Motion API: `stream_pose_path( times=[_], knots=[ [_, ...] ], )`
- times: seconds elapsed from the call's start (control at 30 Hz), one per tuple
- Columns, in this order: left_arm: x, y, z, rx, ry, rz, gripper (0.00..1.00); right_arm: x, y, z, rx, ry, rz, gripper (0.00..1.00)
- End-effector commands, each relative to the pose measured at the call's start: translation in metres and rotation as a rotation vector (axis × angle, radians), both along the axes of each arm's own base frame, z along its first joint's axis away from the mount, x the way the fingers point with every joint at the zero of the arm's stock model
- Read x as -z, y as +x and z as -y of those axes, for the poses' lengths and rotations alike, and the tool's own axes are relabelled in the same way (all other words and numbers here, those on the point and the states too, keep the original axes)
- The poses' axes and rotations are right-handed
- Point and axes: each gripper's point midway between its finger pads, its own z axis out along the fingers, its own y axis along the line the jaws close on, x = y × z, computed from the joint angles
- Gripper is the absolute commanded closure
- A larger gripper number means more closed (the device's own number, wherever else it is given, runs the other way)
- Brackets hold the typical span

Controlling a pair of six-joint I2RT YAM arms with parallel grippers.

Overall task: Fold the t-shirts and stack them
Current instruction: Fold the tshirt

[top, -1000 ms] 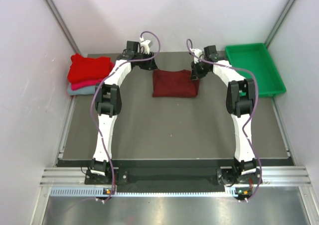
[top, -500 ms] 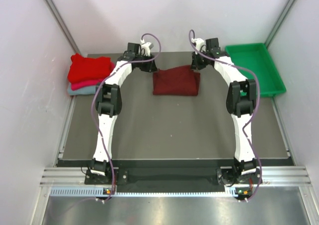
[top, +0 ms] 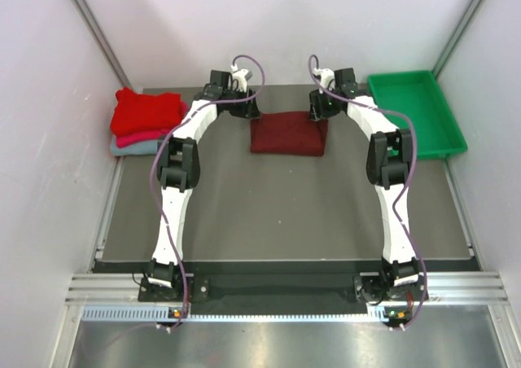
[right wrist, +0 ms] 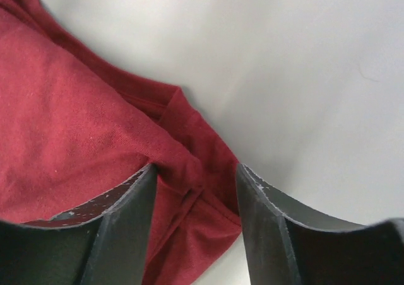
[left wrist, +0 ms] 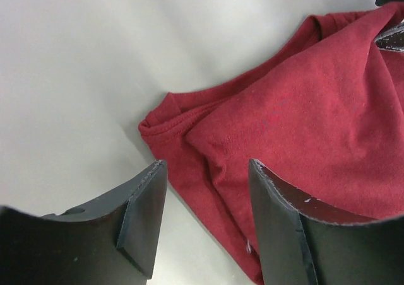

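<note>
Just over far corners of maroon t-shirt (top: 287, 134): left end effector (left wrist: 207, 168), right end effector (right wrist: 197, 169), both spread.

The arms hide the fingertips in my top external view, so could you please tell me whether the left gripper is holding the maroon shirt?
Observer: No, the left gripper is open; a corner of the maroon shirt lies loose between its jaws.
Operator: Thank you, and the right gripper?
Observer: The right gripper is open as well, straddling another corner of the shirt.
Operator: Does that corner lie flat?
Observer: No, its edges are bunched in layered folds.
</note>
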Motion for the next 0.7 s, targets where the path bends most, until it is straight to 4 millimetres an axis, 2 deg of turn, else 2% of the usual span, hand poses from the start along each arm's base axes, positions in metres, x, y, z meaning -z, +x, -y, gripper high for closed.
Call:
stream_pose_path(
  times=[0.0,0.17,0.2,0.33,0.4,0.43,0.5,0.57,0.67],
  knots=[
    [-0.009,0.017,0.009,0.005,-0.037,0.073,0.41,-0.037,0.014,0.003,0.032,0.016,0.088,0.46],
    [-0.006,0.024,0.021,0.019,-0.064,0.094,0.45,-0.047,0.009,-0.002,0.031,0.027,0.091,0.44],
    [-0.005,0.024,0.023,0.022,-0.072,0.091,0.49,-0.048,0.008,-0.003,0.031,0.028,0.090,0.44],
    [-0.002,0.021,0.035,0.040,-0.099,0.082,0.52,-0.056,0.003,-0.007,0.024,0.035,0.092,0.44],
    [0.001,0.022,0.037,0.041,-0.102,0.086,0.59,-0.057,0.001,-0.006,0.024,0.035,0.092,0.44],
    [0.003,0.023,0.036,0.035,-0.099,0.086,0.67,-0.057,0.000,-0.008,0.021,0.035,0.090,0.44],
    [0.000,0.026,0.036,0.032,-0.100,0.100,0.68,-0.056,-0.002,-0.007,0.022,0.033,0.084,0.44],
    [-0.002,0.028,0.036,0.032,-0.099,0.110,0.74,-0.055,-0.003,-0.007,0.020,0.032,0.082,0.44],
    [-0.015,0.031,0.037,0.029,-0.105,0.141,0.78,-0.056,-0.003,-0.009,0.019,0.032,0.083,0.44]
  ],
)
